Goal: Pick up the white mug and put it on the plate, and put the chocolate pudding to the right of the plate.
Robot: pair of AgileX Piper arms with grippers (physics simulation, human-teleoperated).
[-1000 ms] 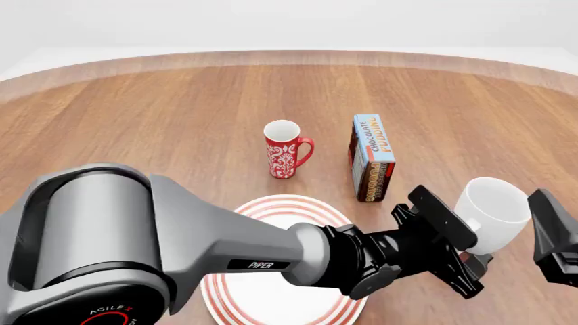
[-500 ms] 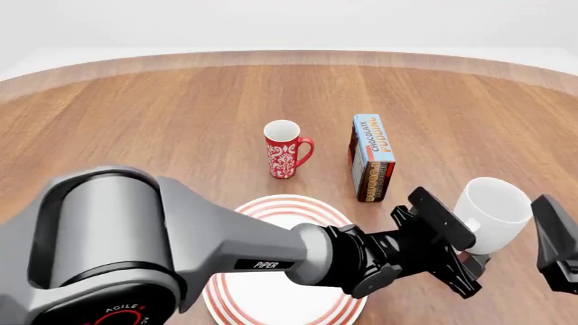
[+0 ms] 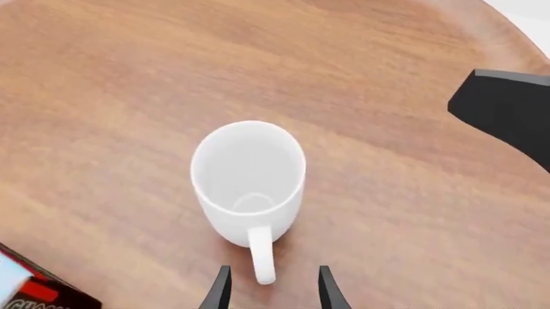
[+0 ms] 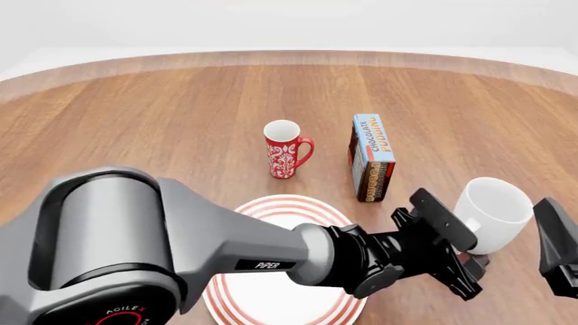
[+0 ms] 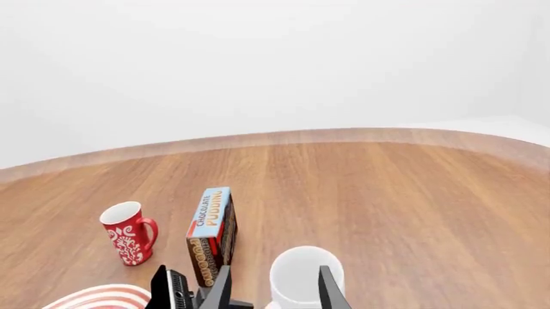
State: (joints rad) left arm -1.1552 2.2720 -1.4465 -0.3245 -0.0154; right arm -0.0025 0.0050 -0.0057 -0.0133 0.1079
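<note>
Almost nothing has moved since a second ago: the left arm has slid a tiny bit lower and nearer, and the mug, plate and pudding sit where they were.

From the left wrist, the mug (image 3: 249, 180) stands upright on the table (image 3: 387, 193), seen from above, and it looks hollow inside. Its handle points at the left claw (image 3: 273, 290). The two fingers (image 3: 221, 293) are apart, one on each side of the handle's end, not pinching it. A corner of the pudding (image 3: 35, 290) shows at the edge.

From the front, the left arm lies across the plate (image 4: 271, 206) and hides much of it. The left claw (image 4: 470, 261) is right by the mug (image 4: 492, 213), which stands on the table to the right of the plate. The pudding (image 4: 371, 157) stands behind them, with a red mug (image 4: 285, 149) to its left. Part of the right claw (image 4: 560, 247) shows at the edge.

From the right wrist, the right claw (image 5: 275, 293) has its fingers wide apart and holds nothing. The mug (image 5: 303, 278) is seen between them, farther off. The pudding (image 5: 211, 235), red mug (image 5: 130, 233) and plate (image 5: 103, 299) show too.
</note>
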